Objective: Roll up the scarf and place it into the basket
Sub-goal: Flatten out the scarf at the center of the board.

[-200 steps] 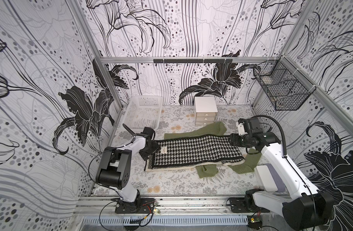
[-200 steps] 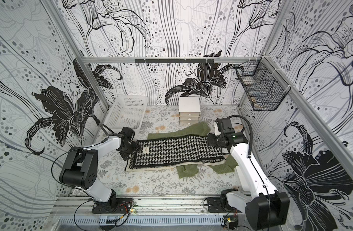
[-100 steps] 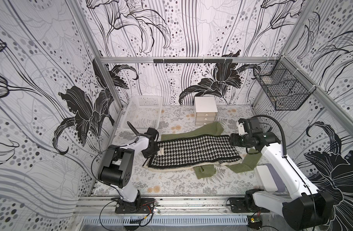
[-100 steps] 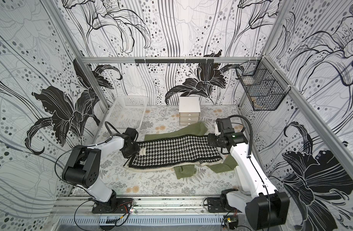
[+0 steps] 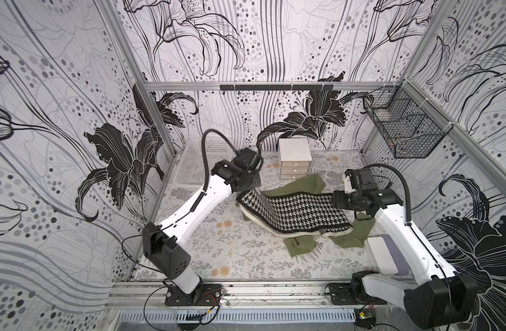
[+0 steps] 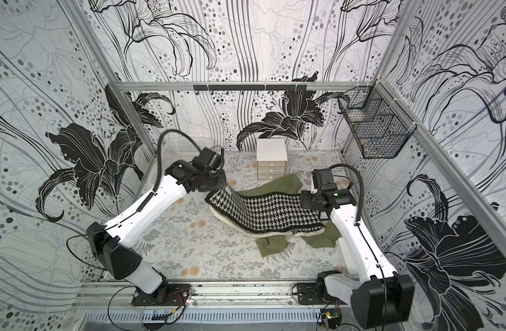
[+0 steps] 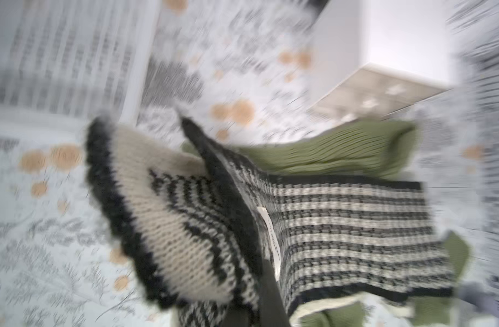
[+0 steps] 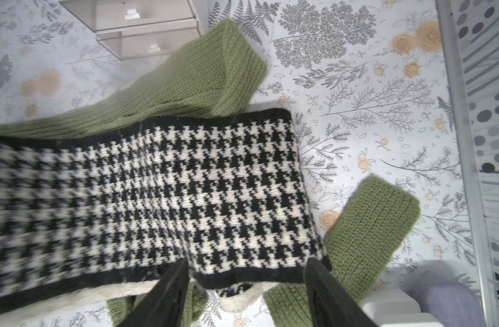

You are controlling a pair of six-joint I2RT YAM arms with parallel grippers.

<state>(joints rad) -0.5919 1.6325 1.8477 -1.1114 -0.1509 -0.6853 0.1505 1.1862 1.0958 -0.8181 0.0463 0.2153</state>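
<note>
left fingers [image 7: 271, 297] pinch houndstooth scarf [image 5: 297, 213] | right fingers [image 8: 330, 294] wide | drawer unit [image 5: 295, 159] near (green knit [image 5: 303, 184] underneath)

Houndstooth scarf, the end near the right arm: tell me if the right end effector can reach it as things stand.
Probably yes. The right end effector stands open just over that end of the houndstooth scarf, with nothing between; only the green knit lies underneath.

The scarf [image 5: 300, 213] is showing black-and-cream houndstooth with black edging; the knit [image 5: 300, 186] is showing plain olive green; the worktop [image 5: 231, 252] is showing grey ferns and orange blossoms.
</note>
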